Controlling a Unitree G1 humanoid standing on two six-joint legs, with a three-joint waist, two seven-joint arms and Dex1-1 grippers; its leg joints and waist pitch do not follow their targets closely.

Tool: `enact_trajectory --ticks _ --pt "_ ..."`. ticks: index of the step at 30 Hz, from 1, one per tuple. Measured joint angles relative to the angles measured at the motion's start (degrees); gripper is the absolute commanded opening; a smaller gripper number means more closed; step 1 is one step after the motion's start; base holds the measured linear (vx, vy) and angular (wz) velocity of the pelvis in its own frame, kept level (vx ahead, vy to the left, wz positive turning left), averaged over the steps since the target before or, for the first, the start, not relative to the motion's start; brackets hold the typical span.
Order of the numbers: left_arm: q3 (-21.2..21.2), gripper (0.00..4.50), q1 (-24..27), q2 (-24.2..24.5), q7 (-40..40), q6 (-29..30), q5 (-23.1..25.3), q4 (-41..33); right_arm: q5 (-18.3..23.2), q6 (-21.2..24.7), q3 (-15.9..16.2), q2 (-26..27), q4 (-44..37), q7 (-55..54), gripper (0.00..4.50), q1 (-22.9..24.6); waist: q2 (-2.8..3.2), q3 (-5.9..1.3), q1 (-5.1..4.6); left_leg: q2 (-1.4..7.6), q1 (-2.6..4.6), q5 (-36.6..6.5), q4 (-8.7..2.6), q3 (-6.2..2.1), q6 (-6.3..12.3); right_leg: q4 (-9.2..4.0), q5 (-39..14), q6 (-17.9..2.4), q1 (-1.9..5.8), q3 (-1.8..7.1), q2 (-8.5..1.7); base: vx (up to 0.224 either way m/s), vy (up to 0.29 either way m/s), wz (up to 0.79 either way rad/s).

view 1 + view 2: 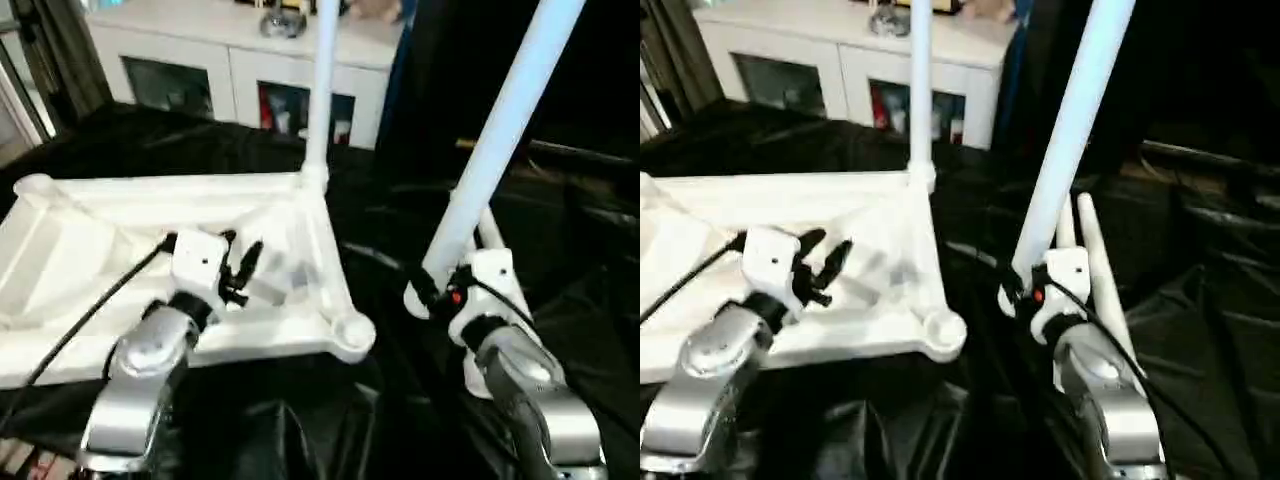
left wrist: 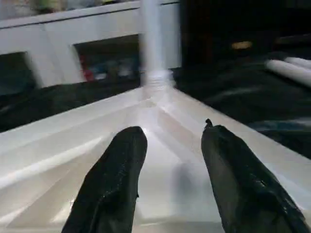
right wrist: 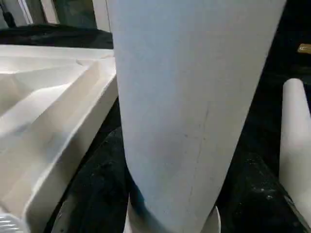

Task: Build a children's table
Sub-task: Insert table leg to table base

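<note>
The long white tapered tube leg [image 1: 505, 125] held by the right gripper [image 1: 432, 290] runs off the top edge, so its upper end cannot be seen; its lower end can be seen just left of the gripper's white housing. The second white tube leg [image 1: 321, 85], standing in the far corner socket, is also cut off at the top. The white plastic ribbed tabletop [image 1: 90, 250] runs off the left edge. Two more white legs [image 1: 1095, 260] lie partly behind the right arm (their lengths cannot be told).
</note>
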Motion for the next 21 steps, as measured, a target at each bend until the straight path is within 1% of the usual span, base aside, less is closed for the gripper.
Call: enact_trajectory --ticks 1,2,4,6,8,10,12,15,16,19,20,21 --pt "-1.27 2.27 -1.00 1.19 -2.81 0.46 -0.63 0.54 0.00 -0.04 0.08 -0.29 0.00 0.30 1.90 -0.41 0.07 0.12 0.03 0.08 0.04 0.14 0.00 0.15 -0.02 0.00 0.16 -0.05 0.00 0.01 0.00 -0.069 -0.015 0.00" --pt "-2.10 2.47 -1.77 1.93 -4.74 0.82 -1.01 0.77 0.00 -0.09 0.31 -0.58 -0.02 0.41 1.90 -1.07 0.19 0.23 0.02 0.15 0.04 0.23 0.00 0.27 -0.02 -0.07 0.31 -0.06 0.00 0.02 0.00 0.000 0.000 0.00" --pt "-4.97 2.60 -4.13 5.21 -12.13 1.74 -2.82 1.40 0.17 -0.17 0.54 -1.60 -0.13 1.60 1.90 -2.46 0.36 0.40 0.05 0.39 0.02 0.41 -0.02 0.62 -0.12 -0.21 0.58 0.12 -0.02 0.02 0.00 -0.072 -0.007 -0.01" --pt "-6.59 2.64 -5.74 7.03 -17.17 2.18 -3.83 1.69 0.46 -0.18 0.35 -2.16 -0.12 2.55 1.90 -3.56 0.51 0.49 -0.04 0.42 0.03 0.80 -0.08 0.71 -0.03 -0.26 0.83 0.07 -0.01 0.05 0.00 -0.079 -0.006 0.00" --pt "-8.41 2.90 -7.79 8.94 -21.35 2.41 -4.31 3.09 0.69 -0.17 0.33 -2.83 0.24 3.93 1.90 -4.23 0.60 0.55 -0.05 0.43 0.02 1.05 -0.15 0.74 -0.01 -0.36 1.08 0.02 -0.03 0.05 0.00 -0.025 -0.001 0.00" --pt "-10.45 2.90 -9.71 12.11 -26.81 3.23 -4.55 4.16 1.24 -0.14 0.39 -3.90 0.90 5.69 1.90 -5.38 0.74 0.63 -0.14 0.43 0.00 1.17 -0.19 0.76 -0.02 -0.42 1.29 0.02 -0.07 0.07 0.00 0.000 0.000 0.00" --pt "-12.12 2.90 -10.60 14.45 -31.26 4.08 -4.52 4.60 1.82 -0.13 0.43 -5.06 0.91 7.16 1.90 -5.66 0.77 0.65 -0.16 0.44 0.00 1.20 -0.20 0.78 -0.04 -0.42 1.33 0.00 -0.07 0.08 0.00 0.000 0.000 0.00" --pt "-15.07 2.90 -12.71 17.30 -36.90 4.21 -3.78 8.20 2.24 0.07 0.50 -6.52 1.12 9.06 1.90 -5.89 0.84 0.70 -0.10 0.46 -0.03 1.29 -0.21 0.81 -0.08 -0.42 1.37 -0.02 -0.09 0.08 0.00 0.000 0.000 0.00" --pt "-15.36 2.90 -13.24 17.37 -37.90 4.17 -3.70 9.33 2.25 0.07 0.52 -6.63 1.19 9.20 1.90 -5.89 0.86 0.71 -0.11 0.46 -0.04 1.32 -0.21 0.82 -0.07 -0.42 1.38 -0.03 -0.08 0.07 0.00 0.000 0.000 0.00" --pt "-16.92 2.90 -17.00 17.29 -40.92 3.25 -2.77 15.35 2.26 0.13 0.67 -7.00 1.39 10.02 1.90 -6.27 0.89 0.73 -0.03 0.48 -0.08 1.38 -0.23 0.86 -0.04 -0.46 1.40 -0.05 -0.09 0.07 -0.01 0.000 0.000 0.00" --pt "-16.96 2.54 -17.57 17.31 -41.40 2.94 -2.64 16.37 2.27 0.13 0.68 -7.03 1.39 10.22 1.90 -6.34 0.89 0.72 -0.06 0.49 -0.08 1.38 -0.23 0.87 -0.04 -0.47 1.57 -0.32 -0.09 0.07 -0.01 0.000 0.000 0.00" --pt "-17.28 2.54 -18.58 17.17 -42.05 2.34 -2.50 18.07 2.27 0.14 0.68 -7.30 1.39 10.43 1.90 -6.36 0.90 0.73 -0.07 0.51 -0.11 1.38 -0.23 0.88 -0.04 -0.51 1.58 -0.35 -0.10 0.07 -0.01 0.000 0.000 0.00"
